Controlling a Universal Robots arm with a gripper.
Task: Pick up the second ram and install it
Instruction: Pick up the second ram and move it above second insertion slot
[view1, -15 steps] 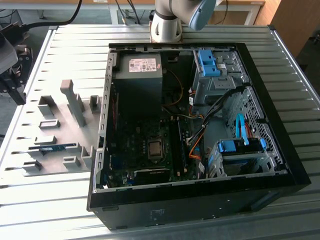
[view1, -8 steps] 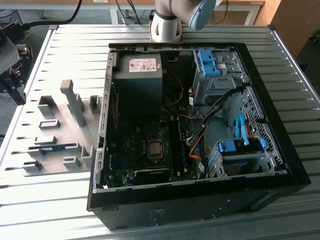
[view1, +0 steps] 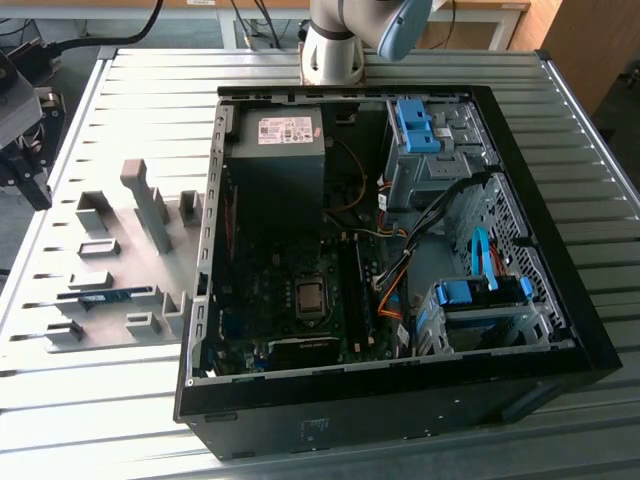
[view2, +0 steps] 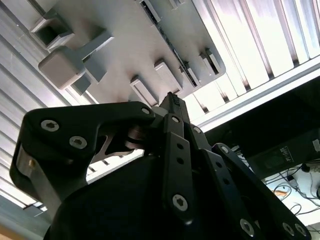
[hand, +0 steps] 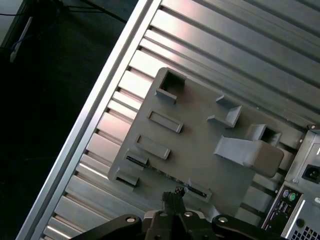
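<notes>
A ribbed metal tabletop (view1: 100, 420) carries an open PC case (view1: 400, 405) and, at nine o'clock from it in the exterior view, a grey tray (view1: 125, 262). The ram (view1: 105, 296) sits in a slot of that tray, untouched. In the first wrist view the claw (hand: 172, 196) hovers above the tray near the ram, tips pressed together and empty. To my eye it should spread first, square up across the stick's thin faces, grip mid-length, and lift straight so the slot doesn't snag.
</notes>
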